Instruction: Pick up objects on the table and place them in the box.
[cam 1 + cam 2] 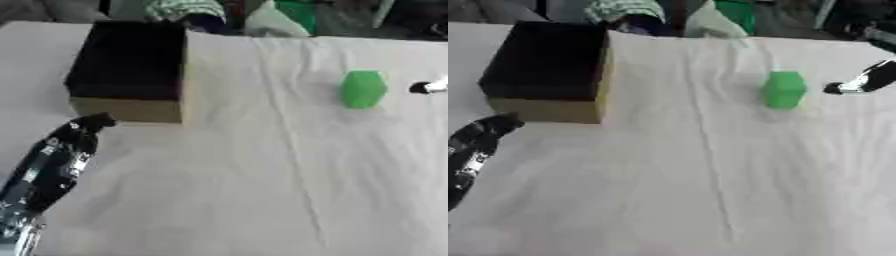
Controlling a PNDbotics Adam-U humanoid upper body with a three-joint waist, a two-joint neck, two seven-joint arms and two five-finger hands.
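Note:
A green block (pixel 783 89) stands on the white cloth at the right of the table. The cardboard box (pixel 131 107), dark inside, sits open at the back left. My right hand (pixel 861 81) comes in from the right edge and ends just right of the green block, apart from it. From the lower left, my left hand (pixel 86 125) reaches up to just below the box's front wall. It holds nothing that I can see.
The white cloth (pixel 262 190) covers the whole table, with creases down its middle. Beyond the far edge lie clothes and green things (pixel 297 12).

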